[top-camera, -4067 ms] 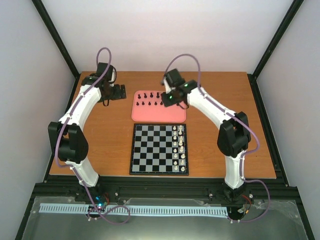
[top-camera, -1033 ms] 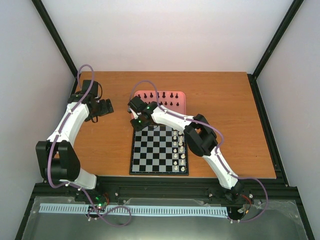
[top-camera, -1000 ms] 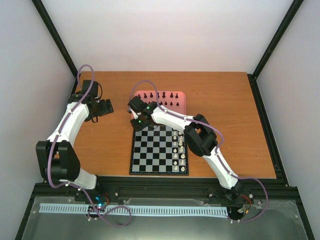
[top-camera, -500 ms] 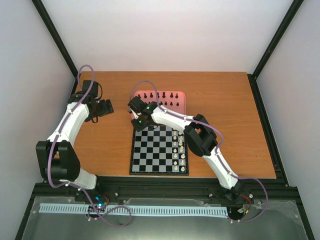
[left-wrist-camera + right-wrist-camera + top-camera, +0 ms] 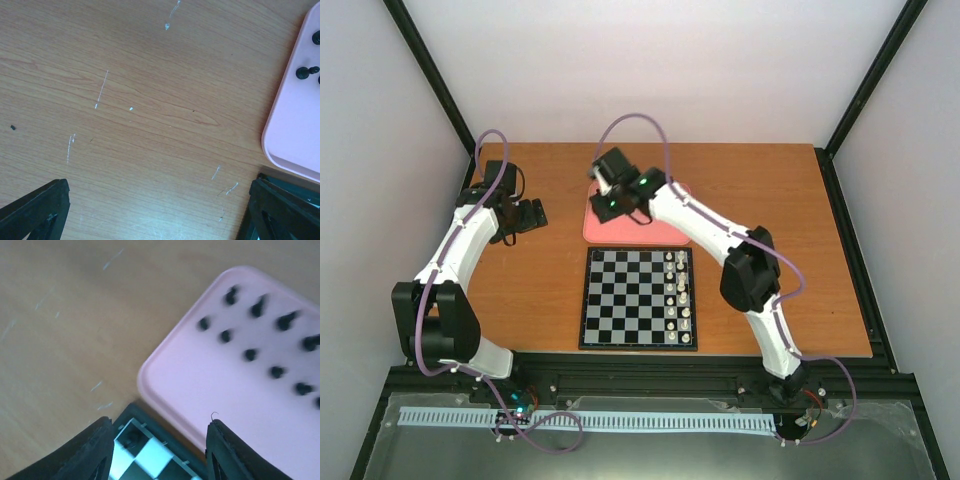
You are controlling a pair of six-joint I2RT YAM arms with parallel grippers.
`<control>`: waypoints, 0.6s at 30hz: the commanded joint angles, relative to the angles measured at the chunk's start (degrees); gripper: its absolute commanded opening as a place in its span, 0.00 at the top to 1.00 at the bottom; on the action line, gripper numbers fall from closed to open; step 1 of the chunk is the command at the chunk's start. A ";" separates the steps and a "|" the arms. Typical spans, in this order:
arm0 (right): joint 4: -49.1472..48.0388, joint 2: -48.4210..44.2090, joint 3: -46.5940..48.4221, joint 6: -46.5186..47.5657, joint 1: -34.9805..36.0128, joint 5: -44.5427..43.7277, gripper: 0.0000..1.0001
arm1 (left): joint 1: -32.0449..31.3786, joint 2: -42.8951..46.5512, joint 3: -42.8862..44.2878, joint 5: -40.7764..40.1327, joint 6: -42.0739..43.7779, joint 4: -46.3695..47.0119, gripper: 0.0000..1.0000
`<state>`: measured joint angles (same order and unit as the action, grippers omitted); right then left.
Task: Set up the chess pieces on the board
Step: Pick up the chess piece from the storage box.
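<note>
Mostly tiny black chess pieces (image 5: 251, 355) on pink tray (image 5: 210, 385) beside checked board (image 5: 630, 300); left pincer (image 5: 155, 200), right pincer (image 5: 160, 440) released.

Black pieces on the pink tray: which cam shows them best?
Right wrist. Roughly ten black pieces stand on the pink tray, unobstructed though blurred. Left wrist catches only two at the tray's edge. In top external the right arm covers most of the tray; no pieces are clearly visible.
</note>
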<state>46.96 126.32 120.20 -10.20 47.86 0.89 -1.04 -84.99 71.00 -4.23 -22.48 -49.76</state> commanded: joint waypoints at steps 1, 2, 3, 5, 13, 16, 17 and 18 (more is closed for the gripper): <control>1.28 -0.10 3.19 -3.73 -8.59 -0.37 0.41 | 0.01 0.88 2.09 1.02 0.78 0.20 0.00; 1.64 1.43 5.30 -4.56 -10.72 -0.18 0.41 | 0.00 0.84 2.18 1.14 0.85 0.19 0.00; 2.03 3.06 7.78 -5.45 -12.74 -0.03 0.42 | -0.01 0.82 2.25 1.14 0.82 0.14 0.00; 2.59 6.55 12.29 -6.81 -16.31 -0.08 0.41 | -0.02 0.76 2.37 1.15 0.84 0.02 0.00; -2.04 15.56 18.31 -6.12 -22.78 -6.04 0.39 | 0.01 -0.12 1.90 2.00 0.79 0.58 0.00; -2.47 17.85 18.66 -5.64 -23.89 -5.74 0.40 | 0.00 -0.66 1.95 2.19 0.66 0.75 0.00; -2.48 18.50 18.69 -5.36 -24.01 -5.80 0.40 | 0.00 -0.72 1.95 2.27 0.66 0.86 0.00; -2.37 19.12 18.76 -5.02 -24.03 -6.10 0.41 | 0.02 -0.85 1.97 2.24 0.65 0.93 0.00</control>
<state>45.76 143.59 136.86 -15.73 24.03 -3.77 -1.04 -85.03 71.02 -2.79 -22.48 -49.74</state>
